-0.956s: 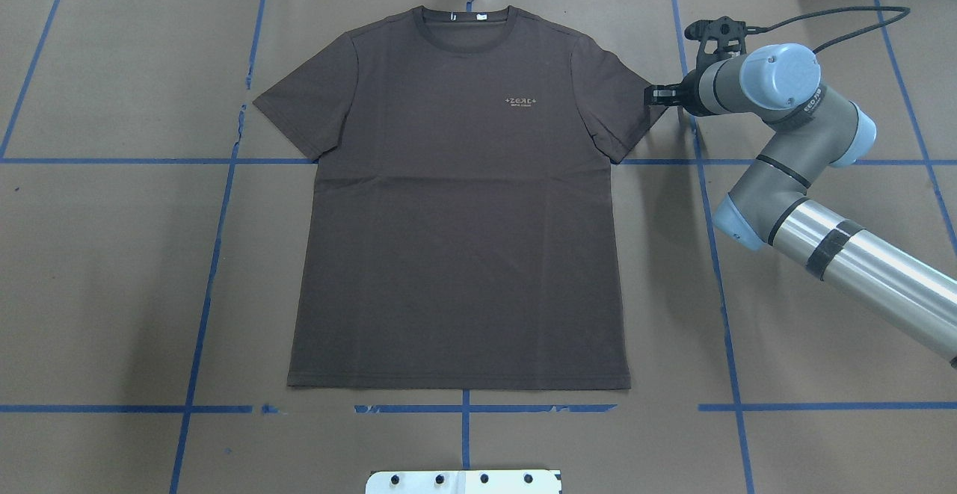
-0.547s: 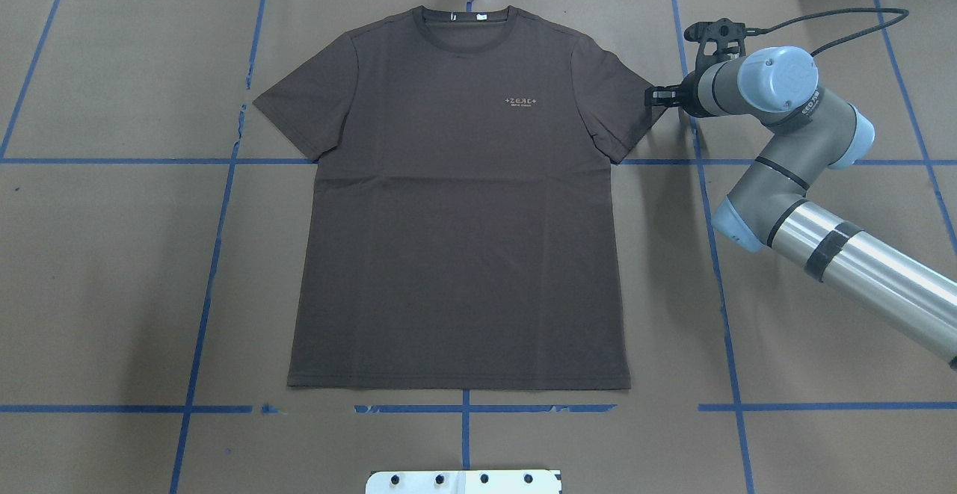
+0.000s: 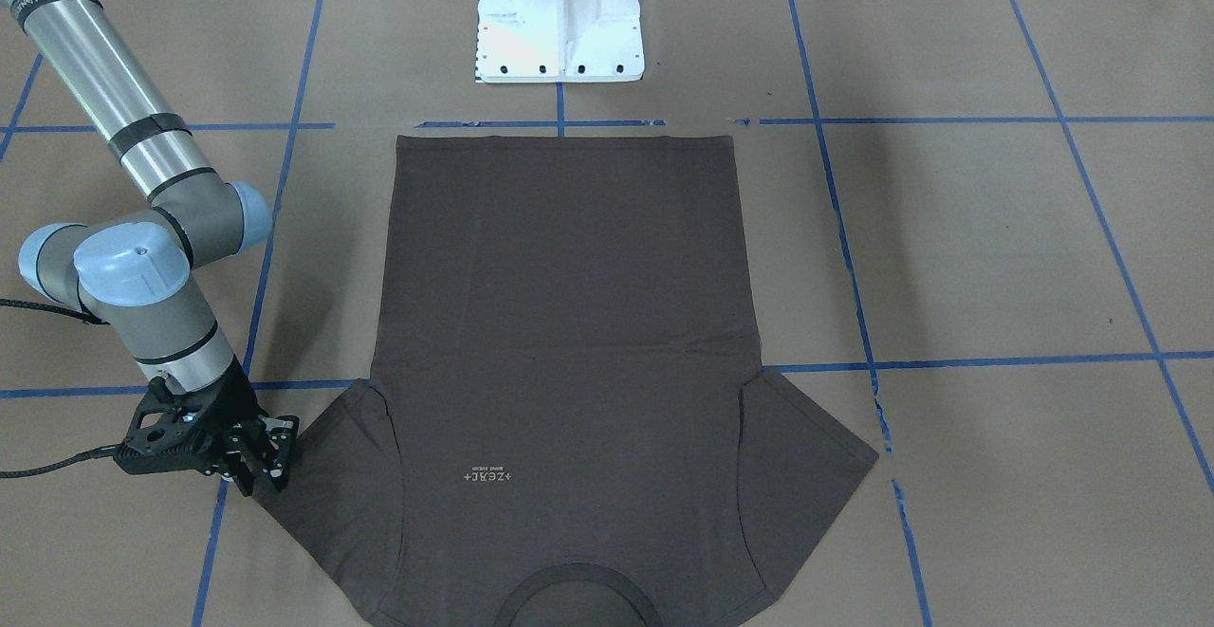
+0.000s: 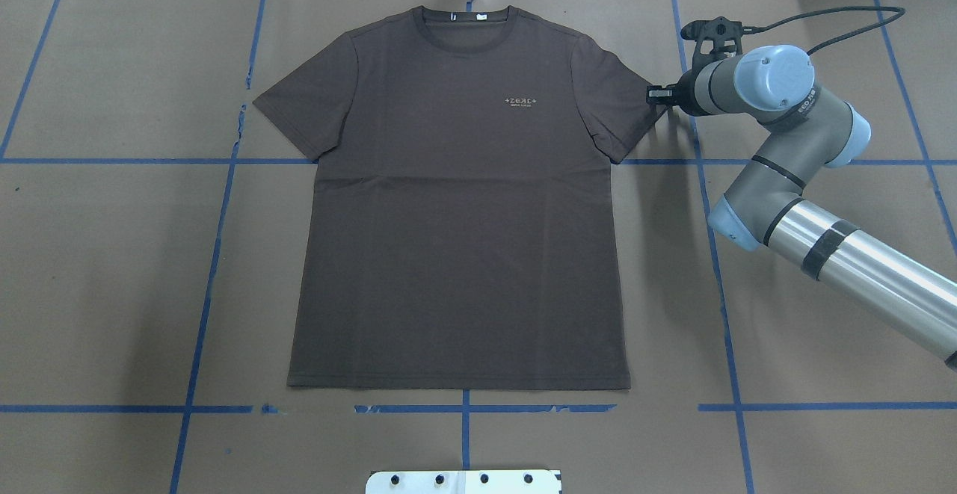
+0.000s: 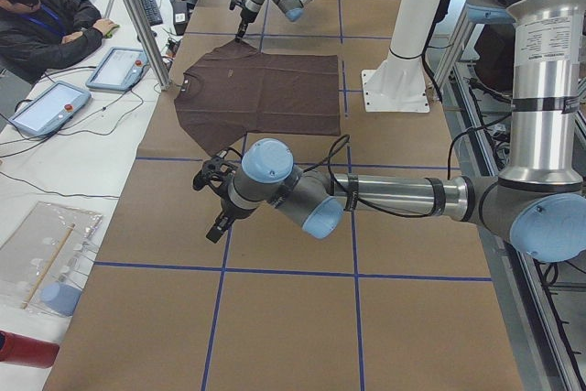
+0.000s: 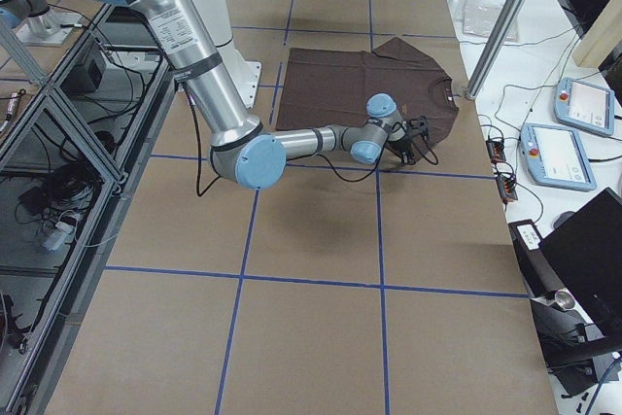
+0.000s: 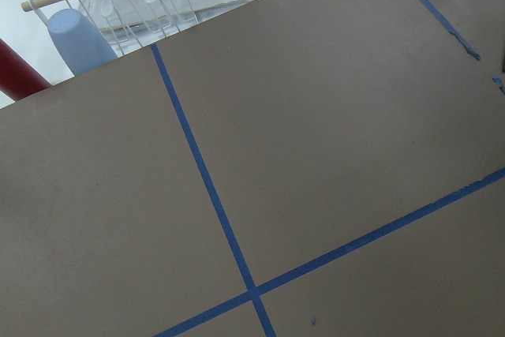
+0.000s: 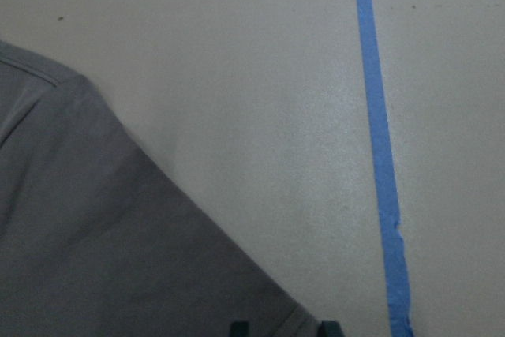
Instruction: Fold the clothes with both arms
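Right gripper [image 3: 264, 473] low at sleeve tip [image 8: 264, 305] of dark brown T-shirt [image 4: 456, 217], fingers parted astride the corner, probably to pinch it for a first fold. Shirt spread flat, front up, stretching away from those fingers. Left gripper [image 5: 218, 224] well apart over bare table; opening impossible to judge.

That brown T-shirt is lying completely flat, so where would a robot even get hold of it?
The outer corner of a sleeve, approached low from the side, where the right gripper sits. The T-shirt lies flat on the table, so its middle offers nothing to pinch; the sleeve corner juts out as a thin free edge that open jaws can probably straddle.
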Available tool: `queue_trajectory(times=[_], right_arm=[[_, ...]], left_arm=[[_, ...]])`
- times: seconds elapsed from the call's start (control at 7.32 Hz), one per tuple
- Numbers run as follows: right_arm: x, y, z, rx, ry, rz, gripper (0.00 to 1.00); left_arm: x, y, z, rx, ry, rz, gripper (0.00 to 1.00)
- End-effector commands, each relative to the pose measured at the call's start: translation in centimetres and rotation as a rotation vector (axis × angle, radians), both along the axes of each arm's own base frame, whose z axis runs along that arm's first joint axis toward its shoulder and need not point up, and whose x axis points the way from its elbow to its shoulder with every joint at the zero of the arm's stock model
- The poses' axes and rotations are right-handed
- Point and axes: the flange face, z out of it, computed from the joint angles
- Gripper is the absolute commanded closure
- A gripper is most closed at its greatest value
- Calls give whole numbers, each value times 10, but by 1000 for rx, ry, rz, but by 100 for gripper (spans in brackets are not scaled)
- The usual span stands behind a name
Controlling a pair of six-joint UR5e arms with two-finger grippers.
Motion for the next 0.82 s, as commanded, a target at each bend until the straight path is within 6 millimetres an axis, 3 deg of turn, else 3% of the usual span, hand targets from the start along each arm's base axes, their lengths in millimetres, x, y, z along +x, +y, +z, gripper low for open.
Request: queue_trajectory(times=[0.0,0.14,0.27,0.41,0.68], right_arm=[[-2,-4,-12,15,-5,-3,100],[-5,-7,-24,8,-1,-2,100],[-15,-17,-58,-21,13,5,100],[-32,-18,-93,-24,47,23,100],[-87,-7,-158,-62,41,111,100]], left_arm=[[0,1,1,-2,0,0,0],[0,1,2,-3,0,0,0],[0,3,3,-6,0,0,0],[0,4,4,-8,0,0,0],[-1,4,4,-8,0,-2,0]])
